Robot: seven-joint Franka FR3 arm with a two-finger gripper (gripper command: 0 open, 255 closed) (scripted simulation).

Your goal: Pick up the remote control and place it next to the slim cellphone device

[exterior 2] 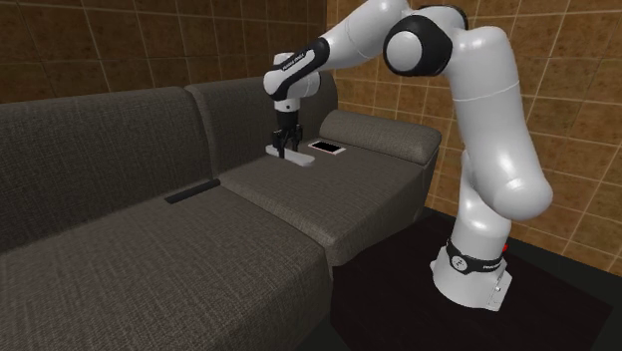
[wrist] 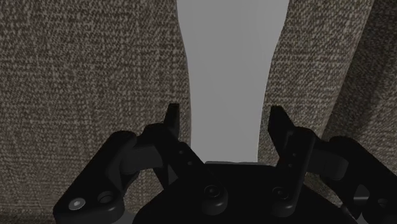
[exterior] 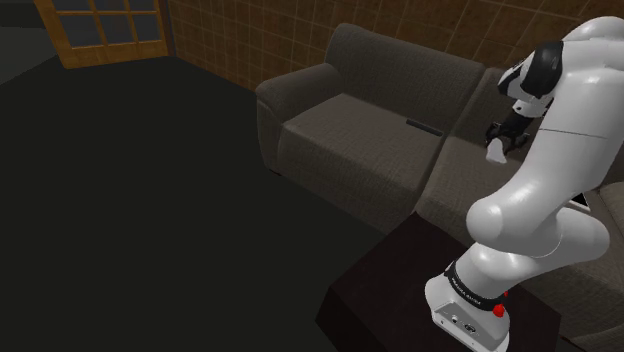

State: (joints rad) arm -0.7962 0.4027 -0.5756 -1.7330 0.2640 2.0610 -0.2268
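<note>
While tool (wrist: 223, 109) hangs open astride it, fingers (wrist: 170, 121) clear of both sides, pale grey remote (wrist: 232, 51) lies flat on end cushion of sofa (exterior 2: 339, 204), near armrest (exterior 2: 384, 135). Probably light, stiff, smooth, apt to slip; best pinched across narrow waist.

Dark fabric sofa (exterior: 350, 140), brown tiled wall (exterior: 250, 35), dark floor (exterior: 130, 220); wooden-framed window (exterior: 100, 25)

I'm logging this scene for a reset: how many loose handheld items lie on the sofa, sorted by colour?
pale grey bar, under the open gripper: 1
all-dark slim bar: 1
white-rimmed dark slab: 1
Total: 3
</note>
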